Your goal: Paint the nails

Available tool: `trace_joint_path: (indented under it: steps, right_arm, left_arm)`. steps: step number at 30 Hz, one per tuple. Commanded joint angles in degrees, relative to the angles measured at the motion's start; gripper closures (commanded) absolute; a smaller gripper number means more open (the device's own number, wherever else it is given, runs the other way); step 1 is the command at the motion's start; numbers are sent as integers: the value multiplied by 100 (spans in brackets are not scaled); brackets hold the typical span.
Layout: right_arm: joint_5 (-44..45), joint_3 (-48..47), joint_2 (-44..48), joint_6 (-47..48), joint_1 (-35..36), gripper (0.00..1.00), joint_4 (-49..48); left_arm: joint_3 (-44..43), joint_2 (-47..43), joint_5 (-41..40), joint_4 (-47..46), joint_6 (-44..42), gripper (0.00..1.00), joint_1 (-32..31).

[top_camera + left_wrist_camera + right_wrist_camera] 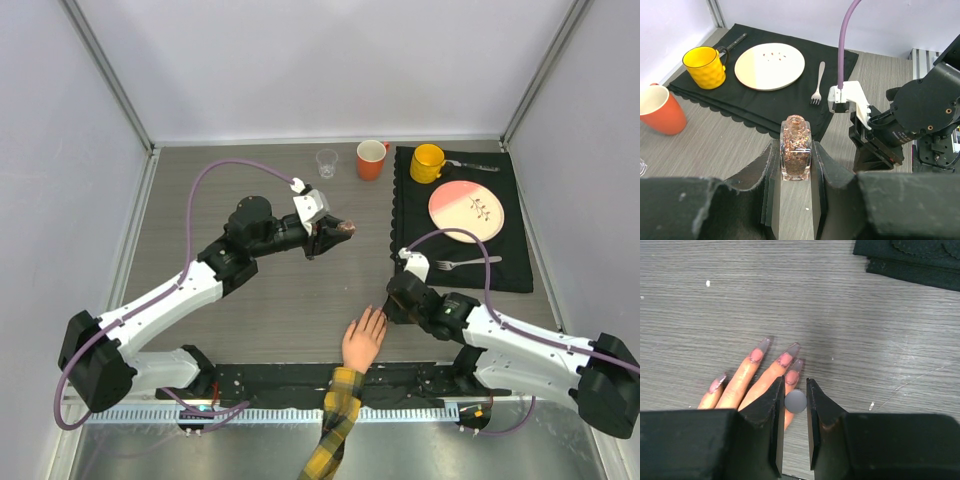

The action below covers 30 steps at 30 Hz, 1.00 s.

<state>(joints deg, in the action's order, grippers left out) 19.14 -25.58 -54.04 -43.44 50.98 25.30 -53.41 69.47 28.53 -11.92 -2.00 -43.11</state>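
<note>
The peach fake hand [362, 340] with a yellow-and-black plaid sleeve [338, 420] lies palm down at the table's near edge. In the right wrist view its nails [785, 359] look pinkish. My right gripper [390, 305] hovers just right of the fingertips, shut on a round grey brush cap [795, 401] above the nail nearest it [792, 376]. The brush itself is hidden under the cap. My left gripper [335, 232] is held above the table's middle, shut on an uncapped bottle of copper glitter polish [796, 148], which stands upright between the jaws.
A black mat [510, 270] at the right back holds a yellow mug [427, 162], a pink-and-cream plate [466, 210] and a fork [462, 263]. An orange cup [371, 159] and a small clear glass [327, 162] stand at the back centre.
</note>
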Motion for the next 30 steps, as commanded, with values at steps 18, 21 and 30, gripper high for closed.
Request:
trace_joint_path:
  steps: [18,21,30]
  right_arm:
    - [-173,1,482,-200,-9,99,387]
    - [-156,18,561,-226,-9,99,414]
    - [-147,-34,228,-156,-9,99,81]
  left_arm:
    - [-100,-162,56,-214,-46,100,-13]
    - [-100,-153,64,-223,-37,100,-22]
    - [-100,-153,56,-214,-37,100,-13]
